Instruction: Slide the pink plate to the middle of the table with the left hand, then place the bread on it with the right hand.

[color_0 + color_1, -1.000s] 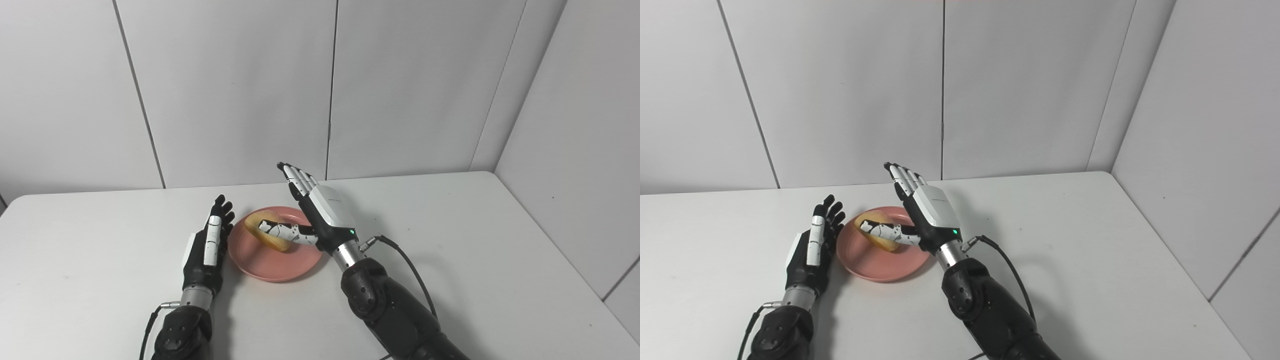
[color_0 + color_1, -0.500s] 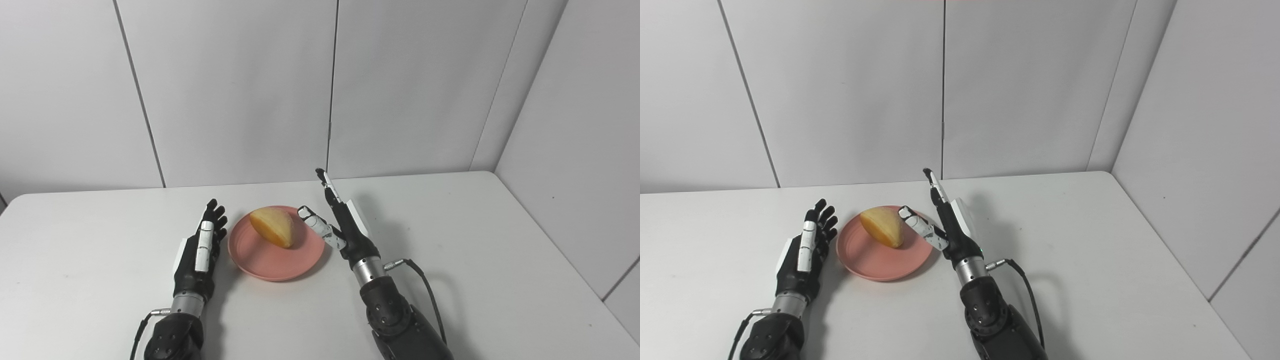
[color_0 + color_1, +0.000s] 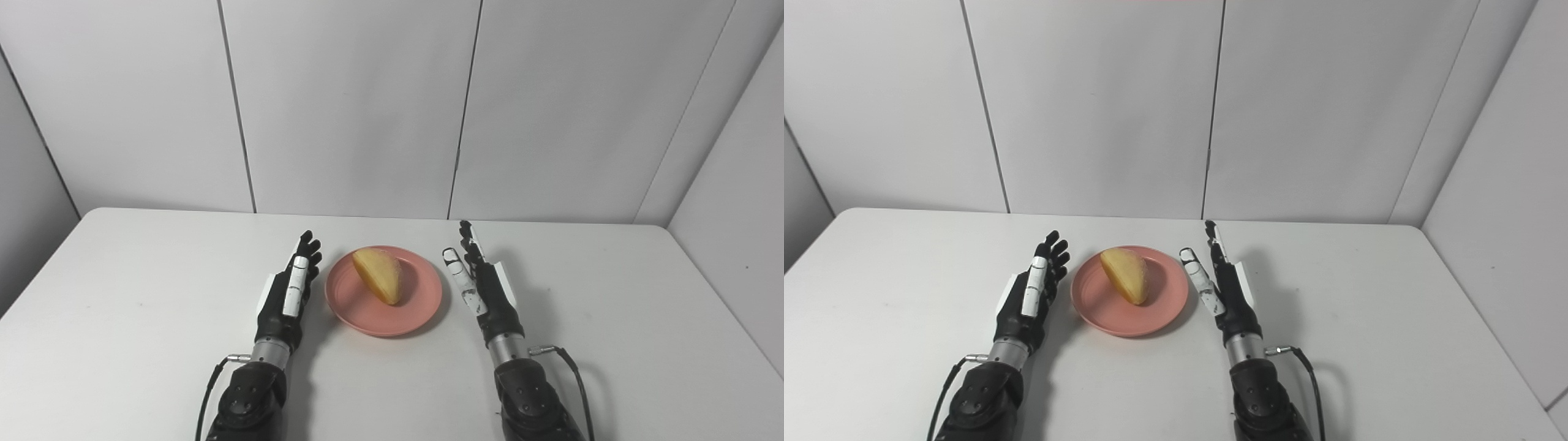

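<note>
The pink plate sits near the middle of the white table. On it lies the yellow-brown bread, a curved wedge resting toward the plate's back. My left hand stands on edge just left of the plate, fingers straight and apart, holding nothing. My right hand stands on edge just right of the plate, open too, a small gap from the rim. Neither hand touches the plate or the bread.
The white table runs from the left wall corner to the right wall. Grey wall panels close the back and both sides. A cable loops off my right wrist over the table.
My right hand has let go of the bread, drawn back off the plate and come to rest beside it on the right. The camera has turned left, so the whole picture shifted right.
</note>
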